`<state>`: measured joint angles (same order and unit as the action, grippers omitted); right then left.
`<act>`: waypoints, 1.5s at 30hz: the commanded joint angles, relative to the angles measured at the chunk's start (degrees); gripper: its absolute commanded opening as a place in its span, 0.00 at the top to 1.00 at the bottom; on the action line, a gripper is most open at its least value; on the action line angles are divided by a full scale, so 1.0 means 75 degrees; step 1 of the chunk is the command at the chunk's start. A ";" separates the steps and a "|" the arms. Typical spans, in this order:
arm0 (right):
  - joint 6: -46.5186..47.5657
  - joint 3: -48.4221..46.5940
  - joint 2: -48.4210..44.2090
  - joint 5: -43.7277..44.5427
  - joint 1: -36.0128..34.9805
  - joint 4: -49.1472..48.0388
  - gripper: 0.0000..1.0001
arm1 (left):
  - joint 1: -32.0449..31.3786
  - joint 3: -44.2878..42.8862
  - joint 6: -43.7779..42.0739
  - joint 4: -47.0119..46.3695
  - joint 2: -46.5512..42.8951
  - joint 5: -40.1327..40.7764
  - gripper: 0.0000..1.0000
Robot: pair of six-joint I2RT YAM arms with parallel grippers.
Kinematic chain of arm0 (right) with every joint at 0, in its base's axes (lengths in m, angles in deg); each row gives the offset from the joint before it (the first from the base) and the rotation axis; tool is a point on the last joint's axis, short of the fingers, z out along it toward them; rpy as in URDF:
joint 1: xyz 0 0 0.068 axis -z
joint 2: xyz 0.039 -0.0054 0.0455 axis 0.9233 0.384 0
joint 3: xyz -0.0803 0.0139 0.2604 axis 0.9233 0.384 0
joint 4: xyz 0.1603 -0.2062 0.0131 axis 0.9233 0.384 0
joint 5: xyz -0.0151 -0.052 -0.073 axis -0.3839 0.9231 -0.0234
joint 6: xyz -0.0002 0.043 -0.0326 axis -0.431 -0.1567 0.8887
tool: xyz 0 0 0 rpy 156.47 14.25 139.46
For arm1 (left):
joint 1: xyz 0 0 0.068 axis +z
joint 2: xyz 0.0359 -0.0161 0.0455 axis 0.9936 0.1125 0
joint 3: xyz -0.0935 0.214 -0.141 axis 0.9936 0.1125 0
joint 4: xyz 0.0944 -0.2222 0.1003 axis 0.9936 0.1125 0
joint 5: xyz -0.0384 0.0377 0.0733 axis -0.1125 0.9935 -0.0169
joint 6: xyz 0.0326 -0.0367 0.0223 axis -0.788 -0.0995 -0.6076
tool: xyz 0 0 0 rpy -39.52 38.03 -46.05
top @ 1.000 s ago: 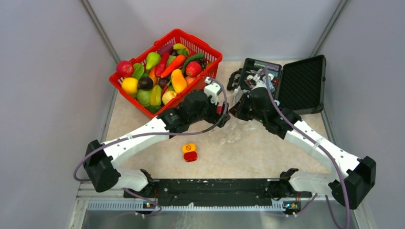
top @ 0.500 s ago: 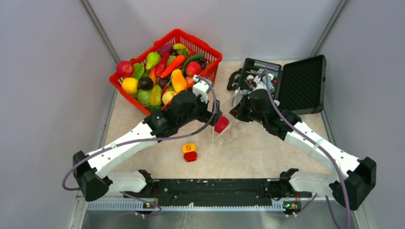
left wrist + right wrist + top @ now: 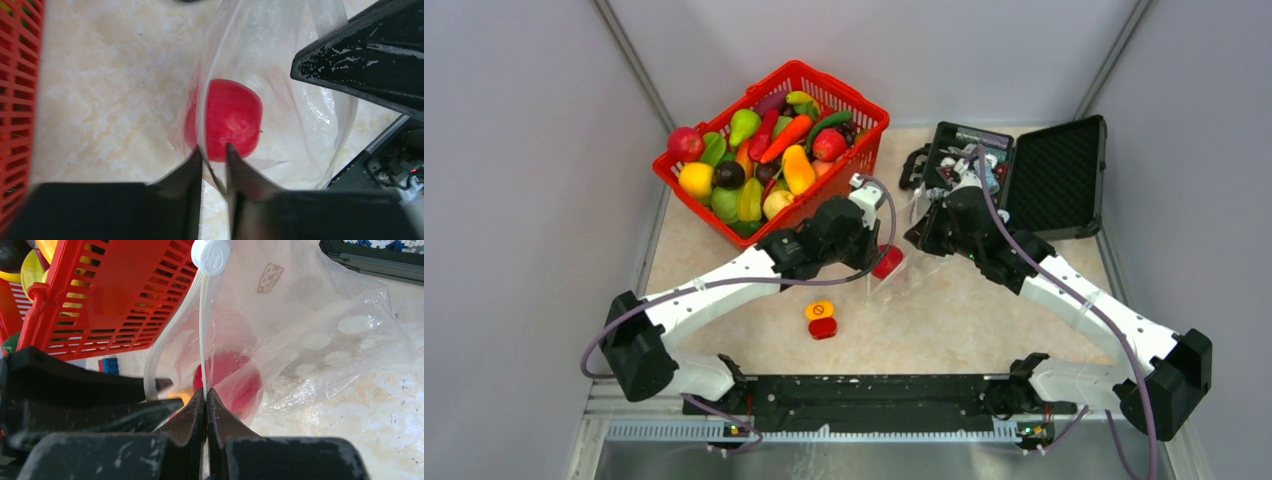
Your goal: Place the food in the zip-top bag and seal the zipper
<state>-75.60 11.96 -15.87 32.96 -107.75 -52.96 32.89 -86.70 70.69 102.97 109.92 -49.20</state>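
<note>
The zip-top bag (image 3: pixel 906 278) stands on the table with one red food (image 3: pixel 888 262) inside it. My right gripper (image 3: pixel 206 392) is shut on the zipper (image 3: pixel 202 340) and holds that edge up. In the left wrist view the red food (image 3: pixel 230 120) shows through the clear bag (image 3: pixel 300 100). My left gripper (image 3: pixel 213 150) is at the bag's mouth, its jaws a narrow gap apart with the whitish rim strip running between them. From above, the left gripper (image 3: pixel 876 255) is just left of the right gripper (image 3: pixel 921 228).
A red basket (image 3: pixel 864 125) with several more foods stands at the back left, close behind the left arm. An open black case (image 3: pixel 1059 175) lies at the back right. An orange-and-red button block (image 3: pixel 821 320) sits in front of the bag.
The red food dropped into the bag and the left gripper pulled back. It has now returned to the bag's mouth with its jaws narrowed around the rim. The right gripper kept its hold.
</note>
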 commanded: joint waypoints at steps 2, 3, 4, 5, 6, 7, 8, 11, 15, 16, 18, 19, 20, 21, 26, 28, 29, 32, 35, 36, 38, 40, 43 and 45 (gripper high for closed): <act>0.0512 -0.0316 -0.0197 0.0232 0.0016 0.0005 1.00 | 0.0015 -0.0352 -0.0066 0.0018 0.0122 -0.0366 0.99; 0.0748 -0.0490 -0.0193 0.0232 0.0022 0.0115 1.00 | 0.0026 -0.0598 -0.0158 0.0139 0.0085 -0.0522 1.00; 0.1085 -0.0691 -0.0186 0.0217 0.0015 0.0287 1.00 | 0.0027 -0.0882 -0.0250 0.0316 0.0036 -0.0792 1.00; 0.1470 -0.0990 -0.0171 0.0229 0.0029 0.0586 1.00 | 0.0027 -0.1244 -0.0344 0.0545 -0.0027 -0.1017 1.00; 0.1817 -0.1281 -0.0183 0.0349 0.0029 0.0935 1.00 | 0.0027 -0.1648 -0.0454 0.0799 -0.0114 -0.1298 1.00; 0.2163 -0.1452 -0.0244 0.0406 0.0021 0.1187 1.00 | 0.0027 -0.1958 -0.0538 0.0985 -0.0220 -0.1454 1.00; 0.2654 -0.1514 -0.0407 0.0345 0.0017 0.1289 1.00 | 0.0027 -0.2257 -0.0582 0.1102 -0.0342 -0.1557 1.00; 0.3054 -0.1474 -0.0875 0.0542 0.0032 0.1419 1.00 | 0.0054 -0.2406 -0.0663 0.1047 -0.0619 -0.1891 1.00; 0.3150 -0.1392 -0.1568 0.0814 0.0020 0.1279 1.00 | 0.0086 -0.2681 -0.0434 0.1319 -0.0306 -0.2531 1.00; 0.3089 -0.1592 -0.1621 0.1112 0.0024 0.1521 1.00 | 0.0086 -0.2581 -0.0308 0.1167 -0.0295 -0.2689 1.00; 0.2875 -0.2027 -0.1544 0.1734 0.0034 0.2196 1.00 | 0.0086 -0.2251 0.0047 0.0646 -0.0342 -0.2743 1.00; 0.2965 -0.2267 -0.1454 0.1634 0.0024 0.2469 1.00 | 0.0086 -0.2029 0.0211 0.0317 -0.0369 -0.2732 1.00; 0.3115 -0.2508 -0.1338 0.1411 0.0017 0.2725 1.00 | 0.0080 -0.1898 0.0350 0.0078 -0.0335 -0.2799 1.00; 0.3166 -0.2708 -0.1270 0.1207 0.0021 0.2889 1.00 | 0.0085 -0.1868 0.0459 -0.0081 -0.0253 -0.3014 1.00; 0.3428 -0.2048 -0.1534 0.0275 0.0024 0.2019 0.99 | 0.0092 -0.1814 0.0727 -0.0638 0.0423 -0.3807 1.00; 0.3123 -0.2428 -0.0861 0.1029 0.0026 0.2808 1.00 | 0.0148 -0.1657 0.0815 -0.0683 0.0612 -0.3364 1.00; 0.2882 -0.2651 -0.0544 0.1353 0.0023 0.3205 1.00 | 0.0155 -0.1793 0.0806 -0.0516 0.0709 -0.3659 1.00; 0.2925 -0.2316 -0.0403 0.0499 0.0024 0.2767 1.00 | 0.0153 -0.1632 0.0976 -0.0557 0.0796 -0.4169 1.00; 0.2760 -0.1893 -0.0159 0.0493 0.0033 0.2515 1.00 | 0.0190 -0.1118 0.1015 -0.0789 0.1074 -0.3611 1.00; 0.2704 -0.1906 0.0003 0.0732 0.0027 0.2597 1.00 | 0.0206 -0.1098 0.0983 -0.0613 0.1171 -0.3357 1.00; 0.2743 -0.1819 0.0221 0.0932 0.0026 0.2502 1.00 | 0.0313 -0.0983 0.1009 -0.0345 0.1331 -0.2988 1.00; 0.2766 -0.1751 0.0390 0.0829 0.0034 0.2291 1.00 | 0.0409 -0.0866 0.1058 -0.0439 0.1341 -0.2993 1.00; 0.2766 -0.1729 0.0565 0.0420 0.0028 0.1929 1.00 | 0.0443 -0.1093 0.0988 -0.0317 0.1286 -0.3149 1.00; 0.2746 -0.1737 0.0606 0.0387 0.0032 0.1816 1.00 | 0.0451 -0.1184 0.0948 -0.0319 0.1200 -0.3066 0.98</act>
<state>-54.24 -0.78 -11.50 37.55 -107.75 -34.25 35.95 -93.43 77.93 102.20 120.95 -73.20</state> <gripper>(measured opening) 0.005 0.002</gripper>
